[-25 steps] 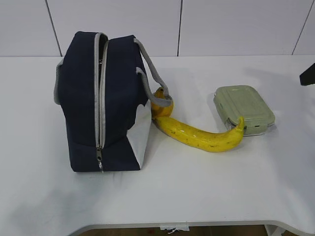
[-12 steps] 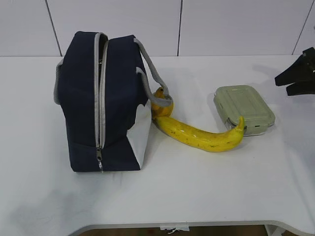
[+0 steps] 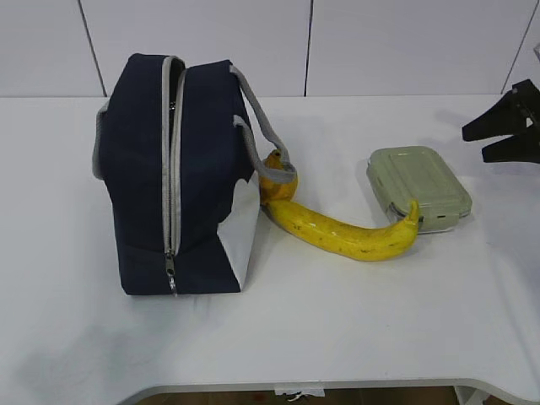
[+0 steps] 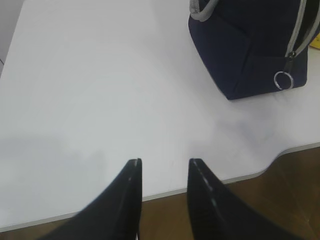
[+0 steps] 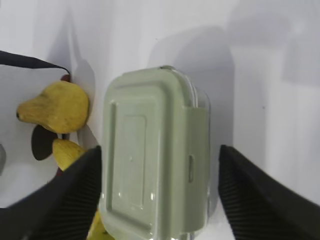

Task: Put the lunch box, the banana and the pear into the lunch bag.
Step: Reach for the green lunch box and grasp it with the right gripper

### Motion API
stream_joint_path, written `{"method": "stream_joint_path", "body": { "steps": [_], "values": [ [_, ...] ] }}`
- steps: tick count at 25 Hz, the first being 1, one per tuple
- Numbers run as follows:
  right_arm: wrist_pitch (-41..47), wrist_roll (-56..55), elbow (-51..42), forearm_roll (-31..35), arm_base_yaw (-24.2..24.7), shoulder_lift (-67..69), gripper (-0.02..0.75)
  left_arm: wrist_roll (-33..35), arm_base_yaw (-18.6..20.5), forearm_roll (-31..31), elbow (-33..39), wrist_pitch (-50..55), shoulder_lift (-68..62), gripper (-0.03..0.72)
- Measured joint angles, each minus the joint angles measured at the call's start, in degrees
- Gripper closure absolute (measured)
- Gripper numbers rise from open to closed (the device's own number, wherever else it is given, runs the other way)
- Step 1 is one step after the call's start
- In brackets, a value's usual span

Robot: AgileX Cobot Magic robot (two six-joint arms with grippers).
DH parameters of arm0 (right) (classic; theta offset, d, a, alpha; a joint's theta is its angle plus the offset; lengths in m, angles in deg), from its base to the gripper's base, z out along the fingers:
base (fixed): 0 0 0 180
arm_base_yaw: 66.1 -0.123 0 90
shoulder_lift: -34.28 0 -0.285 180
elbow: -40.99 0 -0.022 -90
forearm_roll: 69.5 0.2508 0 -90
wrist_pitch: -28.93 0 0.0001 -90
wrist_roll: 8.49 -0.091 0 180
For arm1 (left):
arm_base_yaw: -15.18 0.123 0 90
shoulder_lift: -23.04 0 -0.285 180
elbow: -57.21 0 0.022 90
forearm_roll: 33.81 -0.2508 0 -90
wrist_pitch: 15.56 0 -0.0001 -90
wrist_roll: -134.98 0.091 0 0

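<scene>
The navy lunch bag [image 3: 177,169] stands at the table's left, its grey zipper facing the camera. The pear [image 3: 277,179] lies against the bag's right side, under a handle. From the pear, the banana [image 3: 346,232] curves right until its tip rests on the pale green lunch box [image 3: 418,187]. My right gripper [image 3: 474,145] hovers open to the right of the box. In the right wrist view its jaws [image 5: 160,150] straddle the lunch box [image 5: 150,155] without touching, with the pear [image 5: 55,106] and banana [image 5: 67,152] at left. My left gripper [image 4: 165,161] is open and empty over the table's front edge, away from the bag [image 4: 250,45].
The white table [image 3: 337,321] runs back to a panelled wall [image 3: 337,42]. Its front edge [image 4: 240,176] has a curved cut-out. A metal ring pull [image 4: 282,80] hangs from the bag's zipper.
My right gripper has come in from the right edge toward the lunch box and its jaws have spread wider. The bag, fruit and box have not moved.
</scene>
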Motion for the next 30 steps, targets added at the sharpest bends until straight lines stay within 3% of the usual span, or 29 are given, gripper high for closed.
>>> {"method": "stream_joint_path", "body": {
  "steps": [5,10,17,30],
  "values": [
    [0.0,-0.1,0.0,1.0,-0.9,0.0,0.112,0.0,0.0,0.0,0.0,0.0,0.0,0.448],
    [0.0,0.2,0.0,-1.7,-1.1,0.0,0.122,0.0,0.0,0.0,0.0,0.0,0.0,0.448],
    [0.0,0.8,0.0,-2.9,-1.5,0.4,0.199,0.0,0.0,0.0,0.0,0.0,0.0,0.448],
    [-0.1,1.4,0.0,-0.9,-2.5,5.2,0.188,0.0,0.0,0.0,0.0,0.0,0.0,0.448]
  ]
}}
